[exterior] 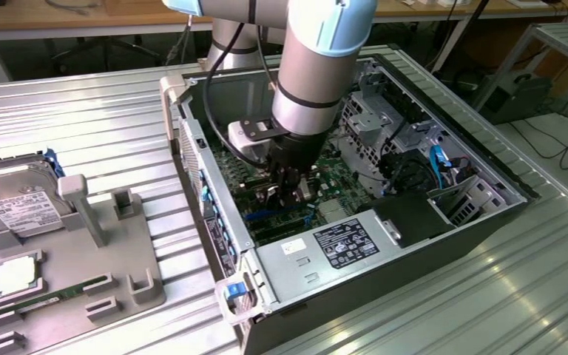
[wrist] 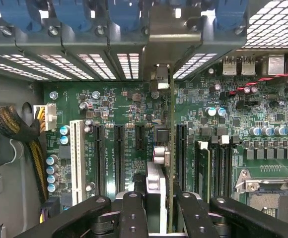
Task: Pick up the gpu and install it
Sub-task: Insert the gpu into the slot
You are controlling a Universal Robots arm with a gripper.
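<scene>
Claw (exterior: 289,194) sits mid-frame in the exterior view, down inside the PC case (exterior: 225,96) over the motherboard (exterior: 333,183). In the wrist view we see it clamped on the gpu (wrist: 156,173), edge-on by a black slot (wrist: 181,148). Risk, we judge: a tilted or offset card jams beside the slot.

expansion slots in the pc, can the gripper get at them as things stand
Probably yes. The case lies open, the gripper is down inside it, shut on the graphics card right over the slots, and nothing lies across them; the cable bundle sits off to one side.
</scene>
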